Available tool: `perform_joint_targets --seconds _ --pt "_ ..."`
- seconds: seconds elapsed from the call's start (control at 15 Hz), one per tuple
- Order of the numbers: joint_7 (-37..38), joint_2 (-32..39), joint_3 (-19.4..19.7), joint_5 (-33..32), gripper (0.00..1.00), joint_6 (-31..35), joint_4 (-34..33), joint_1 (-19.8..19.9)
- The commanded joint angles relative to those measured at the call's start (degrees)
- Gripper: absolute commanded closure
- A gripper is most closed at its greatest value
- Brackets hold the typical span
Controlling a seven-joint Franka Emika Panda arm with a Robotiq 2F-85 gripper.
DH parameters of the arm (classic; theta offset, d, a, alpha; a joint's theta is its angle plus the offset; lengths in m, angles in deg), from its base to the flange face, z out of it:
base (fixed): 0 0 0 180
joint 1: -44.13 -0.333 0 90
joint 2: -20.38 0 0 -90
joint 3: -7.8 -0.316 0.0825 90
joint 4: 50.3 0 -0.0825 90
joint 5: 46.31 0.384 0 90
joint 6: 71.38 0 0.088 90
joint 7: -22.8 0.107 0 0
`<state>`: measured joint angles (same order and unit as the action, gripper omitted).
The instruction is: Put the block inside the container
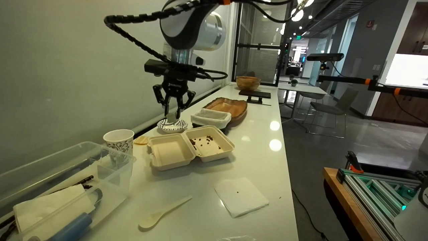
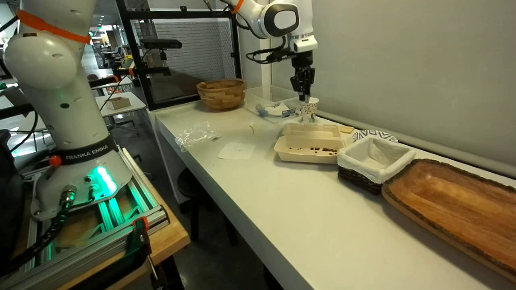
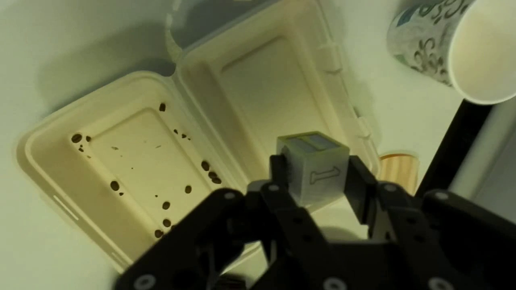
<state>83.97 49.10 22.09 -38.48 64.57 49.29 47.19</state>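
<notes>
Plainly, the gripper point(image 1: 172, 114) clamps the block point(image 3: 317, 173) between its jaws, apparently above the clamshell point(image 1: 172, 152).

My gripper point(image 3: 316, 177) hides part of the clamshell point(image 3: 201, 129) and of the block point(image 3: 316, 167) from me in the wrist view, whose right edge crops the cup point(image 3: 459, 52), while the bin point(image 1: 122, 179) and the tray point(image 2: 459, 197) each run off an edge in an exterior view.

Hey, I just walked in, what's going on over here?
A robot arm holds a pale block in its jaws, raised above the white counter. An open takeout container sits on the counter nearby, dark bits in one half. The block is not inside any container yet.
</notes>
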Motion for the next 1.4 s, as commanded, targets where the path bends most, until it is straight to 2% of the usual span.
perform_joint_targets --seconds 0.0,0.33,0.6,0.93,1.33 --pt "3.38 1.97 0.03 0.46 0.85 2.60 0.61 1.60" --pt "0.61 7.30 -1.43 2.34 0.85 12.22 -1.78 4.24" --pt "-3.33 11.69 -4.50 5.61 0.85 19.27 -3.75 6.52" --pt "-6.86 16.46 -6.25 8.46 0.85 23.39 -6.56 8.05" --pt "-8.95 19.66 -6.39 9.91 0.85 23.12 -9.23 8.88"
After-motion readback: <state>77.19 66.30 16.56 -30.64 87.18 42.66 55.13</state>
